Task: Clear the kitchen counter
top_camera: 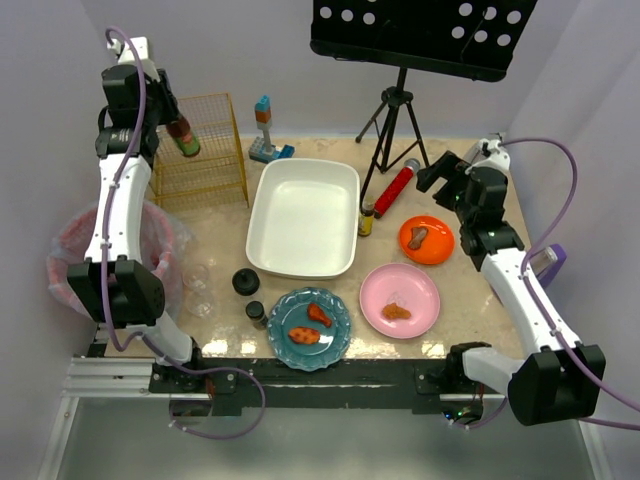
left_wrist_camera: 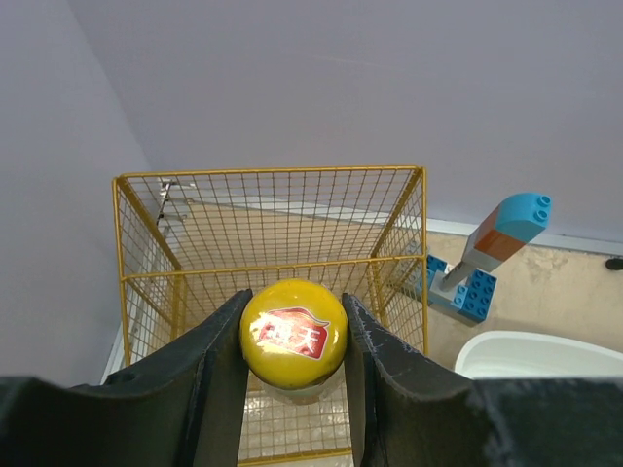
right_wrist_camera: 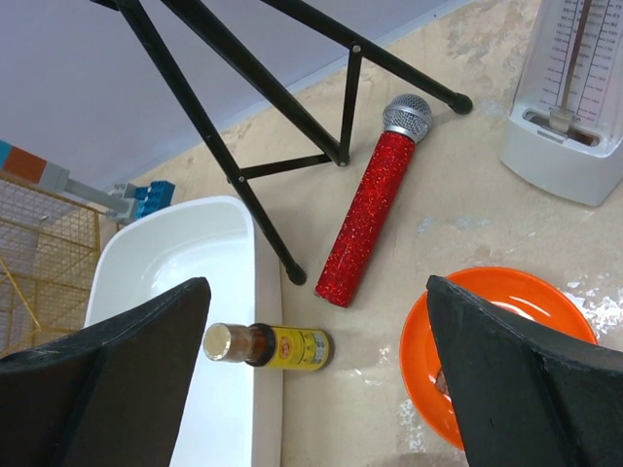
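L gripper (left_wrist_camera: 294,313) pinches yellow-capped bottle (left_wrist_camera: 294,336) above wire basket (left_wrist_camera: 273,219) at far-left corner, cap end-on to wrist cam. Kitchen counter (top_camera: 222,250) lies btwn both arms, long axis left-right in top view, carrying white tub (top_camera: 300,220) & red mic (top_camera: 396,188). R gripper (right_wrist_camera: 316,292) spread wide above counter's right side, gripping nothing.

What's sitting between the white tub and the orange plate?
A small yellow-labelled bottle, plus the red microphone's near end; the right wrist view shows it best.
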`<state>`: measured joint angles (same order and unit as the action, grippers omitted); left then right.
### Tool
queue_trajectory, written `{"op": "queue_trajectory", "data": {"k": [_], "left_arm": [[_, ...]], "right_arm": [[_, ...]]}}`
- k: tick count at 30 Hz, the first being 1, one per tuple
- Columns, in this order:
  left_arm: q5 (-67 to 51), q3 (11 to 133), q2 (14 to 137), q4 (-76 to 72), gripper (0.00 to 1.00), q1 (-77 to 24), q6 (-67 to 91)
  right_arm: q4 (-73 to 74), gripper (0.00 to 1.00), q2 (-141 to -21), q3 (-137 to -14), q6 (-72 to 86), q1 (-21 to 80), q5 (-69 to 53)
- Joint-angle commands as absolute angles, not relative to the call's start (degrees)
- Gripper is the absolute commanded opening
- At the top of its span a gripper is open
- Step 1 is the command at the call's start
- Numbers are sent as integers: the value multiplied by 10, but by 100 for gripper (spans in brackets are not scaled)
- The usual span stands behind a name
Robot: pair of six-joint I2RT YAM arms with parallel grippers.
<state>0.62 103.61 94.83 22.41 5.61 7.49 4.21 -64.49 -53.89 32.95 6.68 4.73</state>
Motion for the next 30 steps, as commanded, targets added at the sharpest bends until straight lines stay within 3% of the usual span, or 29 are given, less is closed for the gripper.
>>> {"op": "queue_trajectory", "data": {"k": [1,30], "left_arm": [[32,1066,941,99,0,62,74],[112,960,957,-18,0,84,25]], "right_arm": [[7,98,-637,-519,329,64,32],[-28,98,-667,-521,328,64,2]]}}
